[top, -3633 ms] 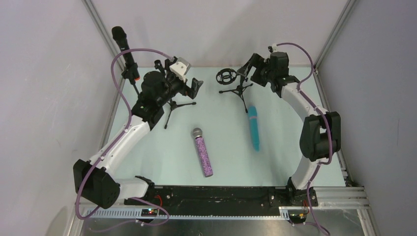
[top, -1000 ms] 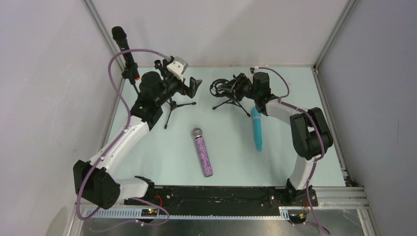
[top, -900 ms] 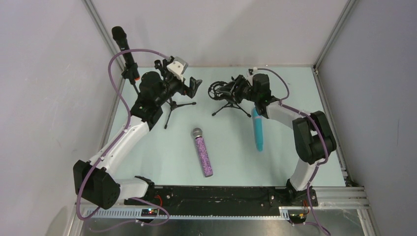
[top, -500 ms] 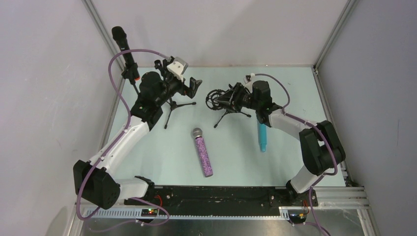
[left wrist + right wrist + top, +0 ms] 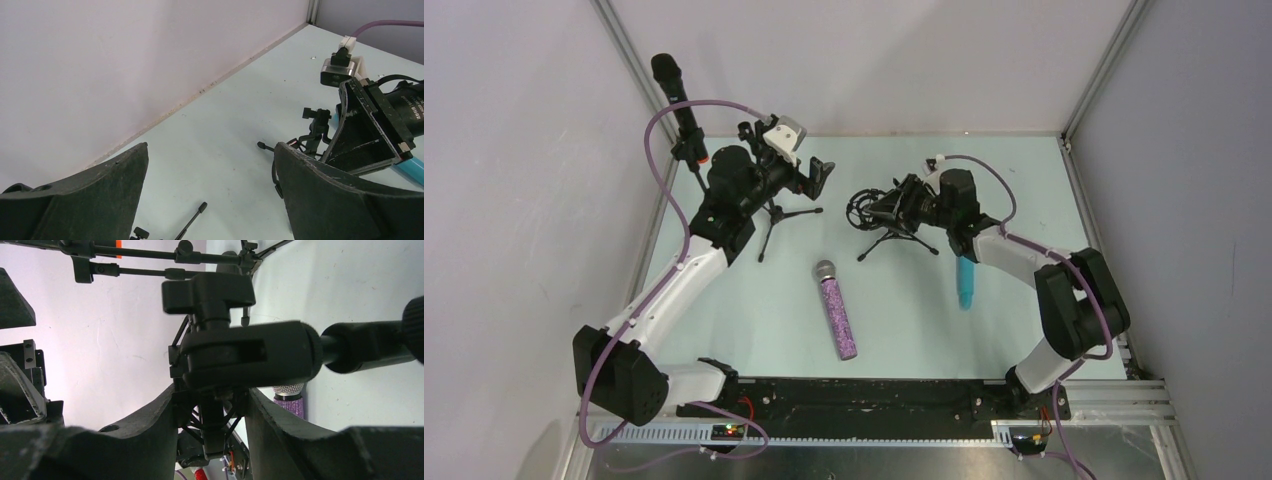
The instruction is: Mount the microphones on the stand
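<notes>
The black microphone sits in its tall stand at the counter's 10 o'clock edge beside spread left jaws, while right jaws pinch the ring stand near 12, with the purple microphone lying at 7 and the blue microphone at 4.

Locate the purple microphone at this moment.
In the top view, the purple microphone lies flat near the centre of the table, left of the blue microphone, its silver head at the far end.
</notes>
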